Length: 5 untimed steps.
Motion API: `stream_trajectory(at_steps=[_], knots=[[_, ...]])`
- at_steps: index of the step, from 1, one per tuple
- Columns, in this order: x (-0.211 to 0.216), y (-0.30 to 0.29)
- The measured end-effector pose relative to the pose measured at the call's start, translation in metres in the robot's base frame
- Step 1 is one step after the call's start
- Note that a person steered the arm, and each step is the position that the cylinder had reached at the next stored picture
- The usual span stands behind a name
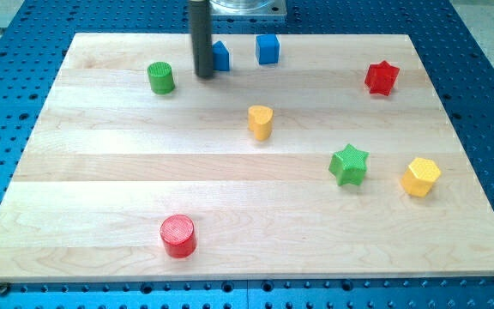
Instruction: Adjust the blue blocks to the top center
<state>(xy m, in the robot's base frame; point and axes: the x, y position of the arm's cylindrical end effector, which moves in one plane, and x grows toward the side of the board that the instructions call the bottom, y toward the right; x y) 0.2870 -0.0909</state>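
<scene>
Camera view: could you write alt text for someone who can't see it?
A dark rod's tip touches the left side of one blue block near a wooden board's top centre; a second blue cube sits just right. Green, yellow and red blocks lie scattered elsewhere.

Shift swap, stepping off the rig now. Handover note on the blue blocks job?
My tip: down on the board, against the view's left side of one blue block, partly hiding it.
Other blue cube: just to the view's right, a small gap between the two.
Done: both blues sit near the top edge, about centre.
Left: probably only a small nudge, if any.
Green cylinder lies to the view's left of my tip, apart.
</scene>
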Motion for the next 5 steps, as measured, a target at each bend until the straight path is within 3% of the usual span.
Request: stream_trajectory(at_steps=[1, 2, 3, 4, 5], knots=[[-0.011, -0.009], [-0.013, 0.034], [0.024, 0.008], [0.053, 0.066], [0.047, 0.157]])
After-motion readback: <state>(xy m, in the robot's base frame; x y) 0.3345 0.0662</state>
